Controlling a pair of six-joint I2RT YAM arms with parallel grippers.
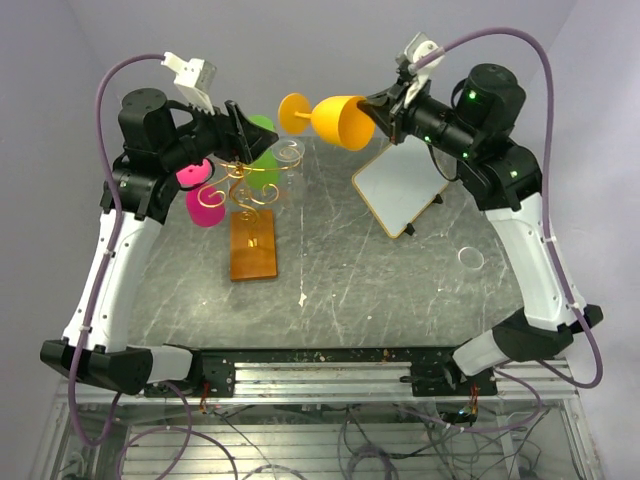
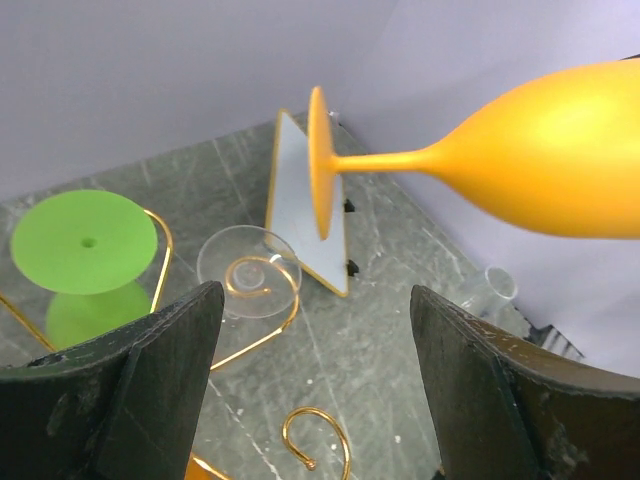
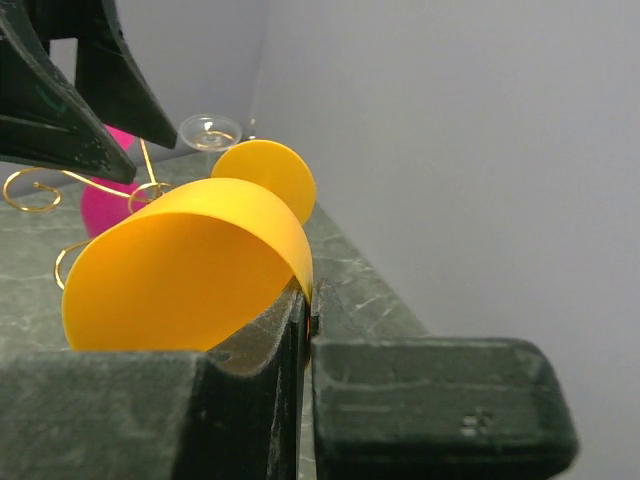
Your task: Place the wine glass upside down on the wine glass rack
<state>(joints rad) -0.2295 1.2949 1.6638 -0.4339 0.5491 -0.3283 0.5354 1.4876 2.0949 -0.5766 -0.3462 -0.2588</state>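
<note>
An orange wine glass (image 1: 325, 117) hangs on its side in the air, foot pointing left. My right gripper (image 1: 380, 112) is shut on the rim of its bowl (image 3: 190, 265). The gold wire rack (image 1: 245, 190) on an orange base (image 1: 253, 245) stands at the back left. It carries a green glass (image 1: 264, 165), a pink glass (image 1: 200, 195) and a clear glass (image 1: 290, 152), all upside down. My left gripper (image 1: 258, 133) is open above the rack, nothing between its fingers. In the left wrist view the orange glass (image 2: 480, 150) crosses ahead, above a free gold hook (image 2: 318, 435).
A white board with a gold frame (image 1: 400, 185) leans on a stand at the back right. A small clear cup stands on the grey table at the right. The back wall stands close behind the rack.
</note>
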